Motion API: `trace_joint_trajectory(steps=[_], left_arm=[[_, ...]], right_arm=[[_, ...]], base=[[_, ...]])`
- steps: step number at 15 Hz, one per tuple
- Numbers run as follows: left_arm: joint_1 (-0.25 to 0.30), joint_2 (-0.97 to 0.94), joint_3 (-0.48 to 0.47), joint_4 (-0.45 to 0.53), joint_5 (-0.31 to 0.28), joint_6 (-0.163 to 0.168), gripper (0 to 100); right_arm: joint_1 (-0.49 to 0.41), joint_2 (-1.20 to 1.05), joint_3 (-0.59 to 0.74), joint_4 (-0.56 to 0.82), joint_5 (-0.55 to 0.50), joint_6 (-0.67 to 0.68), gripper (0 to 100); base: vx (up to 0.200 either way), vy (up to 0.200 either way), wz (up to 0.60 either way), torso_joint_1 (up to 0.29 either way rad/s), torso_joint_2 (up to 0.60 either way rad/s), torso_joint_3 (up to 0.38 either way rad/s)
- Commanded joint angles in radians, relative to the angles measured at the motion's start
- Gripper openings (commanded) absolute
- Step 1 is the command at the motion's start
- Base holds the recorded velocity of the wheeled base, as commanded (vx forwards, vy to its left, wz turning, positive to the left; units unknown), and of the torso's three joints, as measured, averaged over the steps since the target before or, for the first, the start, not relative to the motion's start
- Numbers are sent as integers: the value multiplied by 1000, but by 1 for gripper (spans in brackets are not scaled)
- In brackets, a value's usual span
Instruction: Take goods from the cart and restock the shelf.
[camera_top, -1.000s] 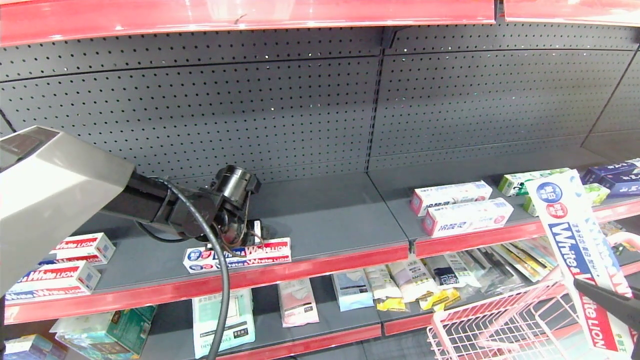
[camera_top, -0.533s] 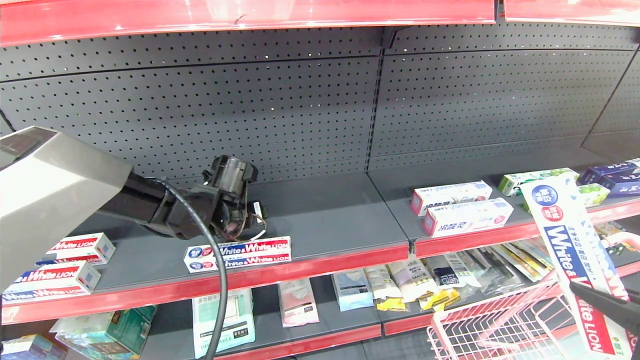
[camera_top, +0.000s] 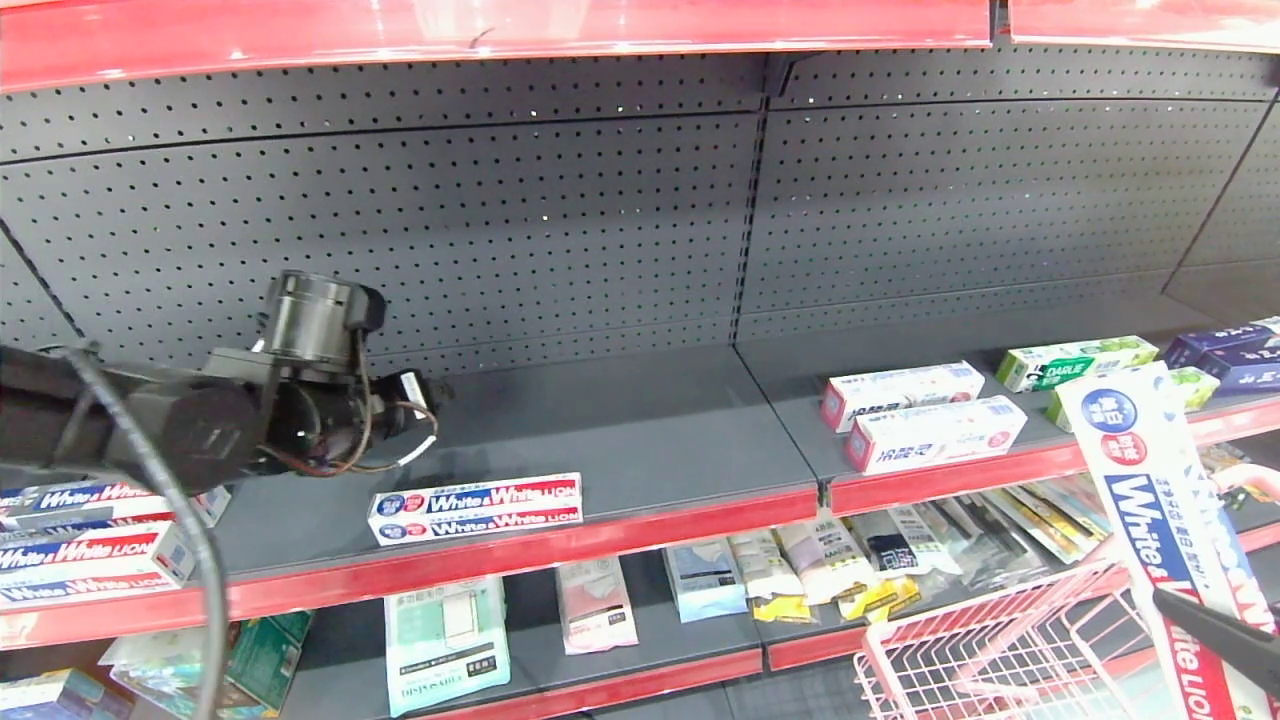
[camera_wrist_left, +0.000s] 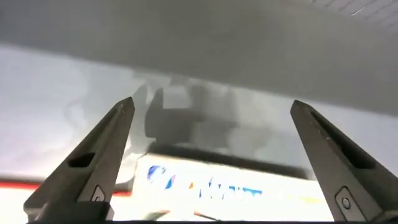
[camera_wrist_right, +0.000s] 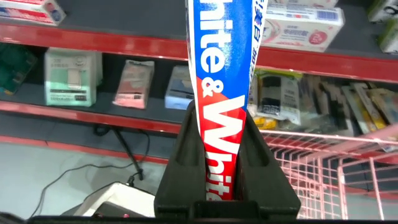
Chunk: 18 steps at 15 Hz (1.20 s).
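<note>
Grey pegboard shelf (camera_top: 640, 430) with red front edges, several boards. Pink wire cart (camera_top: 960, 640) sits low at the right, in front of the lower boards.

Held toothpaste box (camera_top: 1150, 480), long, white-blue-red, stands nearly upright and tilted a bit over the cart's right side, its top end level with the middle board's edge. Right pincer (camera_wrist_right: 221, 124) is clamped on the lower end of this box, one finger on each flat side.

Shelved toothpaste box (camera_top: 475, 508), same kind, lies flat lengthwise at the front edge of the middle board, left of the centre post.

Left pincer (camera_wrist_left: 212, 104) hangs above the left part of the middle board with its fingers spread wide and nothing between them. The shelved box lies blurred beyond them, apart.

A stack of similar boxes (camera_top: 90, 560) sits at the far left edge. Two white-pink boxes (camera_top: 935, 433) lie on the right section, with a green box (camera_top: 1070, 362) and purple boxes (camera_top: 1225, 350) behind them. Flat packets (camera_top: 595, 605) lean on the board below.
</note>
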Motion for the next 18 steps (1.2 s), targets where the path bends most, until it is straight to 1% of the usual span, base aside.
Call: trace_joint_trajectory(steps=[1,2,3,4,5,6,7,8,9,11,12,13,16,18], left_arm=[[35,-448,227,6,-128,67,100],[58,-581,299,30,-161,108,100],[83,-710,347,83,-190,162,100],[92,-989,377,274,-286,263,100],[77,-1201,368,475,-362,360,100],[64,-1387,359,675,-411,481,100],[50,-1546,353,819,-419,534,100],[41,-1647,359,876,-416,539,100],[43,-1684,370,882,-396,538,100],[41,-1693,374,876,-281,524,100],[41,-1695,376,877,-259,521,100],[43,-1695,379,877,-252,521,100],[43,-1695,408,874,-255,530,100],[43,-1696,423,874,-253,550,100]], right_arm=[[-12,46,-8,-12,-70,-6,0],[-14,61,-20,-16,-100,-6,0],[-14,64,-26,-14,-120,-6,0],[-14,67,-29,-3,-152,-12,0],[-14,89,-42,1,-156,-50,0],[-20,124,-69,0,-174,-132,0],[-24,159,-123,-2,-205,-213,0],[-23,188,-171,-2,-203,-238,0],[-21,208,-200,-2,-203,-242,0],[2,227,-220,-2,-205,-270,0],[18,228,-224,-2,-203,-288,0],[31,231,-230,-2,-203,-291,0],[34,260,-237,-5,-195,-290,0],[35,276,-247,-8,-180,-290,0]], base=[[0,0,0,0,0,0],[0,0,0,0,0,0],[0,0,0,0,0,0],[0,0,0,0,0,0],[0,0,0,0,0,0],[0,0,0,0,0,0],[0,0,0,0,0,0],[0,0,0,0,0,0],[0,0,0,0,0,0],[0,0,0,0,0,0],[0,0,0,0,0,0],[0,0,600,-2,2,-2],[0,0,600,-1,2,4],[0,0,600,5,5,2]])
